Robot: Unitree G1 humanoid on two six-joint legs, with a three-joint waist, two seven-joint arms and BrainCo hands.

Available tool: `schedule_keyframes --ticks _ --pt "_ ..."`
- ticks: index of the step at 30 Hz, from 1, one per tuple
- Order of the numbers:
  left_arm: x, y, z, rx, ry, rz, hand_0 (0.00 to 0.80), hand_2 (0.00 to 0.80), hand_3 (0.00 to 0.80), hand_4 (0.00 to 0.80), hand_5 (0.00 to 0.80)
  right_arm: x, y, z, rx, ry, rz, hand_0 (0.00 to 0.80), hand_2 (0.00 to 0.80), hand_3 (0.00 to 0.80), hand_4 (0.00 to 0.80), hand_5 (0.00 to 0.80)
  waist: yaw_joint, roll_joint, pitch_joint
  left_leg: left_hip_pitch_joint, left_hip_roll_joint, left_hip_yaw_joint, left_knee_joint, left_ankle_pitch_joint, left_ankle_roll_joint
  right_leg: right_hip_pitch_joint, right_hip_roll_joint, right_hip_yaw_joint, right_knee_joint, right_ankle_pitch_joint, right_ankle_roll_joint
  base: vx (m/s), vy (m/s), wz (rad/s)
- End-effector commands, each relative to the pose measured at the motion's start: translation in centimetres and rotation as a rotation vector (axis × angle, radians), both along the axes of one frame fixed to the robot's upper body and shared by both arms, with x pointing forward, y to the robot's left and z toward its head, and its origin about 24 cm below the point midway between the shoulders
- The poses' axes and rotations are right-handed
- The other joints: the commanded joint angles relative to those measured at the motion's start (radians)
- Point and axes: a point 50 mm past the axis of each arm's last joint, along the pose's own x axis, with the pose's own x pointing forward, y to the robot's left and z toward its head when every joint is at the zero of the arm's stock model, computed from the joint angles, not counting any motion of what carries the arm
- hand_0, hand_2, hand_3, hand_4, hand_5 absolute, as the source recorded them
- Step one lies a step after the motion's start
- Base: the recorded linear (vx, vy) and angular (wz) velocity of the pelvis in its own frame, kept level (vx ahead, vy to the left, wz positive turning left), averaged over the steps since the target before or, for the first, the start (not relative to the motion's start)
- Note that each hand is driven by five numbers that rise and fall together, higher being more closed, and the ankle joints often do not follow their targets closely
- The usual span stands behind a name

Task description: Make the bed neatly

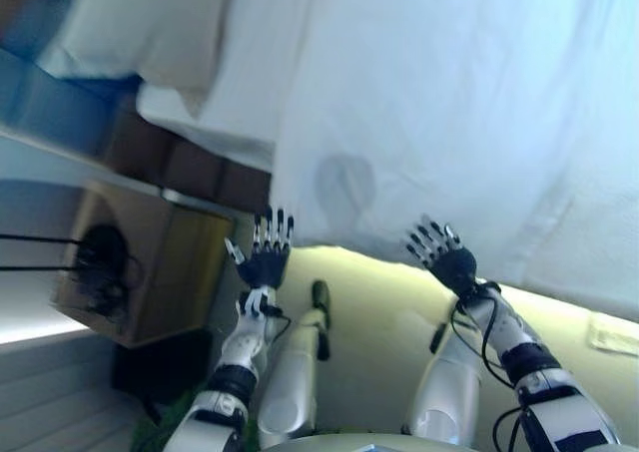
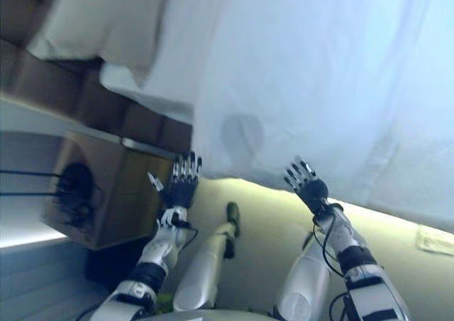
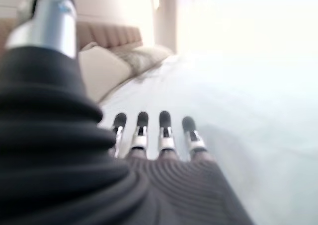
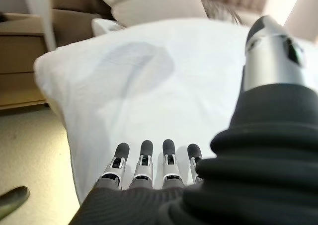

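Observation:
The bed's white duvet [image 1: 449, 103] fills the upper right, and its near edge hangs over the side by the pale floor. A white pillow [image 1: 150, 23] lies at the head end, upper left. My left hand [image 1: 265, 262] is open with straight fingers just below the duvet's corner. My right hand [image 1: 444, 257] is open with spread fingers at the duvet's near edge. Neither hand holds cloth. In the right wrist view the fingers [image 4: 149, 160] point at the duvet [image 4: 149, 76], with the pillow [image 4: 149, 4] beyond. In the left wrist view the fingers [image 3: 149, 130] point along the duvet [image 3: 238, 101].
A brown nightstand [image 1: 150, 262] stands left of the bed, close to my left arm. The padded brown headboard [image 1: 170, 158] runs behind the pillow. A small white thing [image 1: 614, 334] lies on the floor at the right.

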Motion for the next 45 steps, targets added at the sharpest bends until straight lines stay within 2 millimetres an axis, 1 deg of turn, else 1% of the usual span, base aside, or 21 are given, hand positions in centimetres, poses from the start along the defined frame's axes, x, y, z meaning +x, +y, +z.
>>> schedule_keyframes --ticks 1,3,4,5,9,13,15,18,19,21,23,24,27,30,34,35,38,40,41,43,45 --pt "2.9 1.4 5.4 0.111 -0.27 -0.026 0.0 0.0 0.0 0.0 0.0 3.1 1.3 6.0 0.062 -0.295 0.135 0.0 0.0 0.0 0.0 0.0 0.036 -0.048 0.095 -0.104 -0.052 -0.044 0.051 0.051 0.021 0.101 -0.09 0.046 -0.245 0.247 0.097 -0.176 -0.068 -0.03" --pt "3.6 1.5 6.9 0.137 -0.322 -0.032 0.0 0.0 0.0 0.0 0.0 3.8 1.3 7.8 0.07 -0.363 0.17 0.0 0.0 0.0 0.0 0.0 0.041 -0.065 0.103 -0.154 -0.054 -0.052 0.061 0.053 0.023 0.061 -0.085 0.047 -0.26 0.262 0.097 -0.089 -0.072 -0.07" --pt "3.8 1.6 7.4 0.146 -0.338 -0.035 0.0 0.0 0.0 0.0 0.0 3.9 1.4 8.3 0.071 -0.387 0.189 0.0 0.0 0.0 0.0 0.0 0.042 -0.071 0.103 -0.174 -0.055 -0.054 0.067 0.052 0.023 0.044 -0.085 0.049 -0.265 0.267 0.096 -0.047 -0.027 -0.09" --pt "4.2 1.8 8.2 0.162 -0.363 -0.037 0.0 0.0 0.0 0.0 0.0 4.2 1.8 9.3 0.074 -0.423 0.217 0.0 0.0 0.0 0.0 0.0 0.043 -0.081 0.103 -0.209 -0.057 -0.057 0.081 0.051 0.023 0.015 -0.084 0.051 -0.272 0.274 0.095 -0.035 -0.008 -0.1" --pt "5.1 2.2 10.3 0.196 -0.418 -0.031 0.0 0.0 0.0 0.0 0.0 4.8 3.0 11.7 0.112 -0.508 0.284 0.0 0.0 0.0 0.0 0.0 0.042 -0.106 0.103 -0.327 -0.062 -0.063 0.156 0.027 0.02 -0.074 -0.088 0.06 -0.285 0.289 0.091 -0.017 0.007 -0.03" --pt "5.9 2.9 11.3 0.256 -0.381 -0.007 0.0 0.0 0.0 0.0 0.0 5.4 4.0 13.2 0.161 -0.524 0.304 0.0 0.0 0.0 0.0 0.0 0.036 -0.123 0.103 -0.426 -0.06 -0.064 0.244 -0.007 0.019 -0.143 -0.085 0.065 -0.28 0.299 0.084 -0.008 0.033 -0.03" --pt "6.4 3.4 11.6 0.29 -0.326 0.01 0.0 0.0 0.0 0.0 0.0 5.6 4.0 13.4 0.185 -0.516 0.297 0.0 0.0 0.0 0.0 0.0 0.03 -0.125 0.103 -0.46 -0.057 -0.057 0.276 -0.021 0.019 -0.17 -0.084 0.066 -0.271 0.297 0.081 -0.017 0.1 -0.14" --pt "7.4 4.6 11.3 0.331 -0.189 0.045 0.0 0.0 0.0 0.0 0.0 6.1 3.3 13.5 0.219 -0.473 0.245 0.0 0.0 0.0 0.0 0.0 0.02 -0.117 0.103 -0.503 -0.054 -0.045 0.309 -0.032 0.019 -0.214 -0.08 0.076 -0.247 0.293 0.073 -0.008 0.12 -0.11" --pt "7.7 5.1 11.1 0.338 -0.137 0.059 0.0 0.0 0.0 0.0 0.0 6.3 2.9 13.4 0.228 -0.449 0.213 0.0 0.0 0.0 0.0 0.0 0.016 -0.113 0.103 -0.514 -0.053 -0.042 0.316 -0.034 0.02 -0.231 -0.078 0.08 -0.237 0.291 0.071 -0.002 0.127 -0.05" --pt "8.0 6.1 10.3 0.366 -0.064 0.075 0.0 0.0 0.0 0.0 0.0 6.6 1.8 12.8 0.242 -0.389 0.139 0.0 0.0 0.0 0.0 0.0 0.01 -0.108 0.103 -0.529 -0.052 -0.034 0.325 -0.039 0.022 -0.252 -0.075 0.086 -0.227 0.291 0.067 -0.001 0.096 -0.15" --pt "7.9 6.5 9.4 0.386 -0.012 0.081 0.0 0.0 0.0 0.0 0.0 6.7 0.5 11.7 0.244 -0.335 0.072 0.0 0.0 0.0 0.0 0.0 0.009 -0.104 0.103 -0.541 -0.051 -0.03 0.33 -0.041 0.025 -0.267 -0.074 0.088 -0.222 0.29 0.066 -0.004 0.067 -0.12" --pt "7.9 6.8 9.0 0.392 0.012 0.083 0.0 0.0 0.0 0.0 0.0 6.5 -0.4 10.9 0.238 -0.306 0.038 0.0 0.0 0.0 0.0 0.0 0.008 -0.098 0.103 -0.547 -0.05 -0.027 0.332 -0.042 0.025 -0.274 -0.074 0.09 -0.219 0.29 0.064 -0.01 0.068 -0.04" --pt "7.9 7.5 8.2 0.42 0.081 0.087 0.0 0.0 0.0 0.0 0.0 6.1 -2.6 9.6 0.223 -0.254 -0.039 0.0 0.0 0.0 0.0 0.0 0.008 -0.088 0.103 -0.555 -0.045 -0.022 0.33 -0.043 0.025 -0.288 -0.074 0.089 -0.211 0.286 0.063 -0.015 0.043 -0.08" --pt "7.9 8.2 7.6 0.474 0.143 0.09 0.0 0.0 0.0 0.0 0.0 5.7 -4.2 9.0 0.222 -0.227 -0.101 0.0 0.0 0.0 0.0 0.0 0.009 -0.081 0.103 -0.563 -0.042 -0.019 0.325 -0.04 0.026 -0.302 -0.073 0.091 -0.202 0.281 0.061 -0.012 0.016 -0.04" --pt "7.5 10.1 6.3 0.588 0.292 0.127 0.0 0.0 0.0 0.0 0.0 5.0 -6.4 8.5 0.218 -0.194 -0.201 0.0 0.0 0.0 0.0 0.0 0.005 -0.077 0.103 -0.57 -0.036 -0.013 0.317 -0.035 0.024 -0.315 -0.07 0.09 -0.195 0.273 0.059 -0.034 0.036 0.01" --pt "7.3 11.0 5.8 0.632 0.349 0.145 0.0 0.0 0.0 0.0 0.0 4.6 -7.3 8.2 0.209 -0.177 -0.238 0.0 0.0 0.0 0.0 0.0 0.002 -0.075 0.103 -0.568 -0.032 -0.009 0.311 -0.034 0.025 -0.317 -0.07 0.089 -0.195 0.272 0.059 -0.025 0.048 -0.01" --pt "6.8 12.8 5.1 0.717 0.456 0.203 0.0 0.0 0.0 0.0 0.0 3.5 -9.3 7.3 0.189 -0.119 -0.346 0.0 0.0 0.0 0.0 0.0 -0.004 -0.075 0.103 -0.563 -0.028 -0.003 0.306 -0.032 0.025 -0.318 -0.07 0.092 -0.196 0.274 0.058 -0.017 0.023 -0.02" --pt "6.3 14.1 4.6 0.703 0.525 0.246 0.0 0.0 0.0 0.0 0.0 2.8 -11.0 6.9 0.189 -0.059 -0.459 0.0 0.0 0.0 0.0 0.0 -0.006 -0.075 0.103 -0.547 -0.027 0.001 0.296 -0.031 0.025 -0.308 -0.072 0.092 -0.205 0.275 0.06 -0.015 0.01 -0.01" --pt "5.9 14.8 4.3 0.673 0.543 0.268 0.0 0.0 0.0 0.0 0.0 2.1 -12.2 6.6 0.199 -0.029 -0.519 0.0 0.0 0.0 0.0 0.0 -0.008 -0.073 0.103 -0.537 -0.026 0.003 0.292 -0.032 0.026 -0.301 -0.074 0.094 -0.209 0.275 0.059 0.0 0.0 0.0" --pt "5.4 15.4 3.9 0.651 0.551 0.285 0.0 0.0 0.0 0.0 0.0 0.8 -13.7 5.7 0.214 0.015 -0.595 0.0 0.0 0.0 0.0 0.0 -0.01 -0.072 0.103 -0.514 -0.026 0.004 0.283 -0.035 0.027 -0.283 -0.078 0.095 -0.215 0.276 0.058 -0.02 -0.021 -0.04" --pt "5.0 15.7 3.4 0.682 0.561 0.291 0.0 0.0 0.0 0.0 0.0 -0.4 -14.7 4.8 0.216 0.051 -0.65 0.0 0.0 0.0 0.0 0.0 -0.01 -0.071 0.103 -0.491 -0.027 0.001 0.271 -0.034 0.027 -0.261 -0.085 0.095 -0.224 0.275 0.061 -0.027 -0.045 -0.04"
